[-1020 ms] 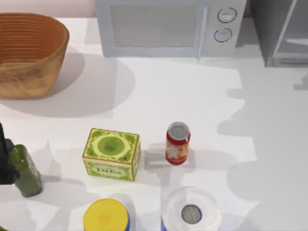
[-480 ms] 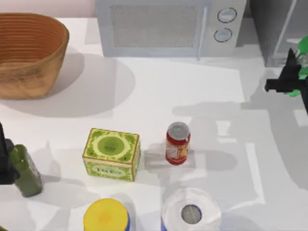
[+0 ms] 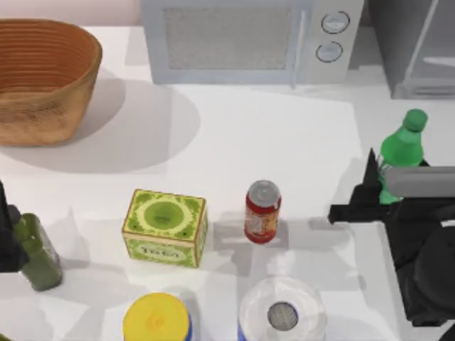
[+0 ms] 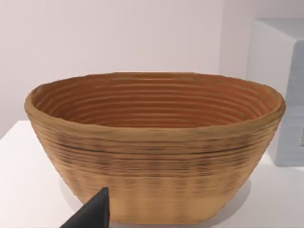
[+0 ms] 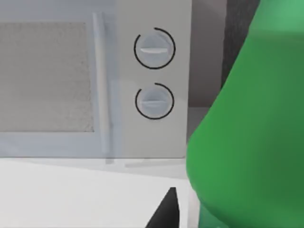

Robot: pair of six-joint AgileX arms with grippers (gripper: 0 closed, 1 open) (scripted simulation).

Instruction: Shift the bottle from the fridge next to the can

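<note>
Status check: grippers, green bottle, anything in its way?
Right gripper shut on bright green plastic bottle, right of red can. Left gripper parked far left. Path open.

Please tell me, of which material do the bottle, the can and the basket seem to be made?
The bottle looks like glossy green plastic, with a plastic screw cap; its translucence is not sure. The can seems metal: a silvery, dull top and a red printed wall. The basket appears woven wicker or coiled fibre, matte brown, judging by its ridged horizontal bands.
</note>
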